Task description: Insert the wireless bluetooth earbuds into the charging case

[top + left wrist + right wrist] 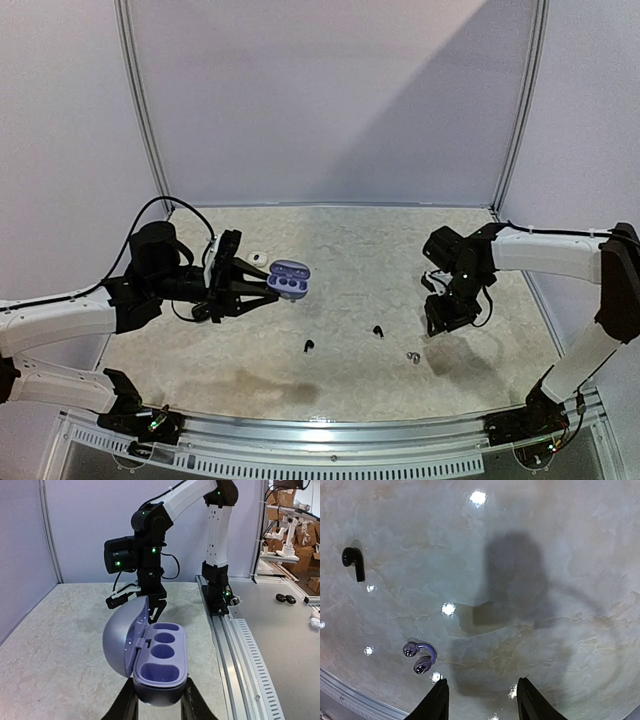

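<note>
I can read no text, label, brand or number on the open charging case [160, 666] or anywhere around it.

- Charging case [159, 672], above the tabletop [570, 555]: smooth lilac-grey plastic with a soft satin sheen.
- Tabletop: marbled, stone-look surface, glossy, mirroring lamp spots.
- Black earbud [354, 562] on the tabletop: glossy plastic.
- Silvery-grey earbud [420, 656] on the tabletop: shiny, chrome-like tips.
- Rail [330, 440] along the tabletop's near edge: slotted bare metal, matt.
</note>
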Controlling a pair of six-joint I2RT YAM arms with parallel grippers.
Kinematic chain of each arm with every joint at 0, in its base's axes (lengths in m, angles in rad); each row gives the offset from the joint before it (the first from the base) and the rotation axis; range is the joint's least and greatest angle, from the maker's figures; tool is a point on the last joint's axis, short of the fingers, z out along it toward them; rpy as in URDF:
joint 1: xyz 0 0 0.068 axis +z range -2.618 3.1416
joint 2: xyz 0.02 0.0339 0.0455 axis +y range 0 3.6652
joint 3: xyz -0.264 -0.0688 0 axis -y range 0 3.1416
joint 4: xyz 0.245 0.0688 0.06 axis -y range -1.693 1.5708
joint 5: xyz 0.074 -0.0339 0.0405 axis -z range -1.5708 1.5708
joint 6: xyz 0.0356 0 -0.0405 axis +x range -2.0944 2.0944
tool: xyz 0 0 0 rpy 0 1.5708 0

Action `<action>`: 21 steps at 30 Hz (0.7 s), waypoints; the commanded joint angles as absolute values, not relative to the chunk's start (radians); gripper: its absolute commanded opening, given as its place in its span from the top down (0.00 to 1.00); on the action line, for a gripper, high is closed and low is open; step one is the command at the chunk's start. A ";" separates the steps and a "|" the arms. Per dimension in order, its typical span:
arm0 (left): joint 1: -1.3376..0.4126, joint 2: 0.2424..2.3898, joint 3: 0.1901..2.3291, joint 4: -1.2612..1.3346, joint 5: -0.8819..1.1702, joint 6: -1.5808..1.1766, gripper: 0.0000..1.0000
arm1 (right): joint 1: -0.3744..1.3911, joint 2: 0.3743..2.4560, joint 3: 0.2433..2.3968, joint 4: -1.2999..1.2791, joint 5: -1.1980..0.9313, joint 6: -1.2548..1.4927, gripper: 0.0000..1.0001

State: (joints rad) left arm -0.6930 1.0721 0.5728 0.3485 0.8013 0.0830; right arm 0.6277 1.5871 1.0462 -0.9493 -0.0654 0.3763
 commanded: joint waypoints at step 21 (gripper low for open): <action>-0.690 1.065 0.569 0.307 0.798 0.149 1.00 | 0.660 1.702 0.960 -0.758 -0.250 0.404 0.67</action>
